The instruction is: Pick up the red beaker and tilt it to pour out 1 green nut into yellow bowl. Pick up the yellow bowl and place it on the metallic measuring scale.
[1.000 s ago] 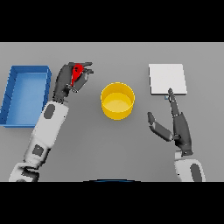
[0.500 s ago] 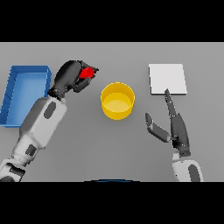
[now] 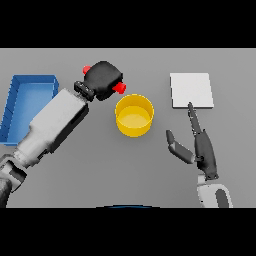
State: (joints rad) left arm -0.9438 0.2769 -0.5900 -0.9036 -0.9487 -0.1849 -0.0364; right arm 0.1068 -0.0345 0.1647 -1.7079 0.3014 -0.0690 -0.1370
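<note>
- Pickup looks done: your left hand (image 3: 103, 80) has its fingers curled round the red beaker (image 3: 119, 88), and the beaker is off the grey table (image 3: 100, 170), up at the far left of the yellow bowl (image 3: 134, 115).
- Only two red bits of the beaker show, one at the right edge of the hand towards the bowl and a smaller one at its far-left edge; the hand hides the rest.
- From how those ends lie, you appear to have the beaker tipped onto its side with one end just beside the bowl's far-left rim, so the pour is the step in hand.
- You cannot see a green nut anywhere, neither in the beaker nor in the bowl; the bowl's inside reads as plain yellow, so judge the pour as not finished.
- The bowl stands on the table at centre, between your two arms, untouched.
- The metallic measuring scale (image 3: 191, 90) lies at the far right, well apart from the bowl and bare on top.
- Your right hand (image 3: 200, 147) waits near and to the right of the bowl, fingers straight and pointing towards the scale, thumb spread out to the left, holding nothing.
- A blue bin (image 3: 20, 107) sits at the far left and plays no part.
- Left to do: drop one nut, then carry the bowl onto the scale.
</note>
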